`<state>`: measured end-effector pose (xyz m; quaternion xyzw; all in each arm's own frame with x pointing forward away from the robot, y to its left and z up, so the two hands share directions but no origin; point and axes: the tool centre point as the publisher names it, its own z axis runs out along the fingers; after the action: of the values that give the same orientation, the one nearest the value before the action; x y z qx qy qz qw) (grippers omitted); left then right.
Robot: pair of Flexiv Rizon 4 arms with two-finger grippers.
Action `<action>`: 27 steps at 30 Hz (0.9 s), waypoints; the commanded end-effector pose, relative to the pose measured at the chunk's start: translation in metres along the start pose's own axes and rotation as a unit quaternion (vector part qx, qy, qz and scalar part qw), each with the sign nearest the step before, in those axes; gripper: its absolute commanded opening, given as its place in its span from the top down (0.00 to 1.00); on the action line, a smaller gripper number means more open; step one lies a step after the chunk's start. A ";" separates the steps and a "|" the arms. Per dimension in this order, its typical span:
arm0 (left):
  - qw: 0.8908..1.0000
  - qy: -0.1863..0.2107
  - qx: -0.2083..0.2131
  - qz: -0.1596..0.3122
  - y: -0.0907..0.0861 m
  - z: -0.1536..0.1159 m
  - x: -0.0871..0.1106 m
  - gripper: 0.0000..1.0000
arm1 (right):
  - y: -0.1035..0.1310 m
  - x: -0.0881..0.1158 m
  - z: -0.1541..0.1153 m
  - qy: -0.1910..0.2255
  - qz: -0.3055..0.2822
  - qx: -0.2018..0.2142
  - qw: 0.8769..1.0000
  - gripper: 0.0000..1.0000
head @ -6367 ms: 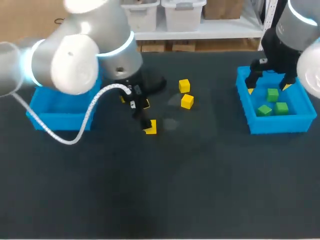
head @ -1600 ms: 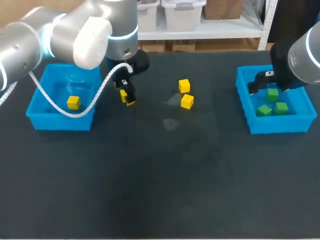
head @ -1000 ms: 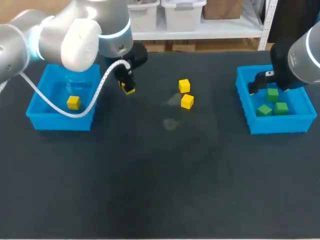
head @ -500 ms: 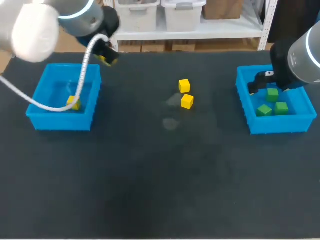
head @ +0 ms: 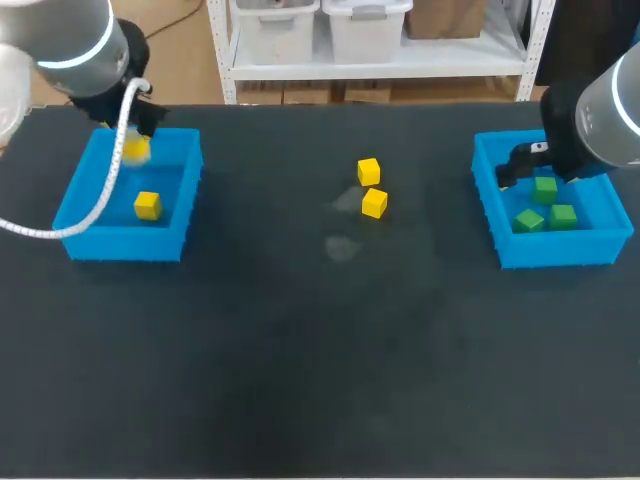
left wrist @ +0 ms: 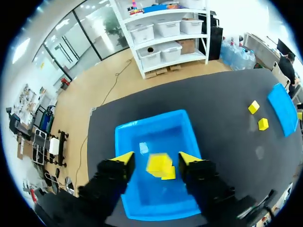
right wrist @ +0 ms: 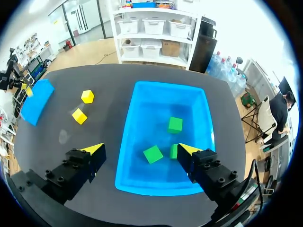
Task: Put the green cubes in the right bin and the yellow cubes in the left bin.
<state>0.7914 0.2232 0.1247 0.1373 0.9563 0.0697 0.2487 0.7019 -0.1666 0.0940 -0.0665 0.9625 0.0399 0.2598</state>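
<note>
Left gripper (left wrist: 156, 159) hangs over the far part of the left bin (head: 120, 243), which sits at the worktop's left edge. The fingers are parted a little wider than a yellow cube (left wrist: 158, 163) in the gap. There is clearance on both sides and neither pad touches it, so it is not gripped. Judged: let go, dropping into the bin. A second yellow cube (head: 148, 205) lies on the bin floor.

Right gripper (right wrist: 140, 149) is spread wide and holds nothing. It is above the right bin (head: 510, 250) at the worktop's right edge. Three green cubes (right wrist: 174, 125) (right wrist: 152, 154) (right wrist: 172, 151) lie inside. None shows outside, so the green half looks done.

Two loose yellow cubes remain, the far cube (head: 368, 171) and the near cube (head: 374, 203). They are mid-worktop toward the far edge, one behind the other, near but apart.

Key relation: both lie well to the right of the left gripper and somewhat nearer the right bin. The left arm still suits them, since it serves the left bin. The cubes have no long axis, but each sits slightly turned, so the fingers must square to a pair of faces.
</note>
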 end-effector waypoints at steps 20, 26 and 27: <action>0.918 -0.004 0.209 0.336 -0.226 -0.034 -0.047 0.00 | 0.000 0.002 0.000 -0.005 0.001 0.002 1.000 0.00; 0.889 0.022 0.238 0.391 -0.279 -0.043 -0.043 0.00 | 0.000 0.002 0.000 -0.005 0.001 0.002 1.000 0.00; 0.886 0.031 0.242 0.395 -0.286 -0.044 -0.040 0.00 | 0.000 0.002 0.000 -0.005 0.001 0.002 1.000 0.00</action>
<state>0.7282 -0.0423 0.1214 0.4982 0.8424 -0.0566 0.1974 0.7019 -0.1666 0.0940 -0.0665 0.9625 0.0398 0.2599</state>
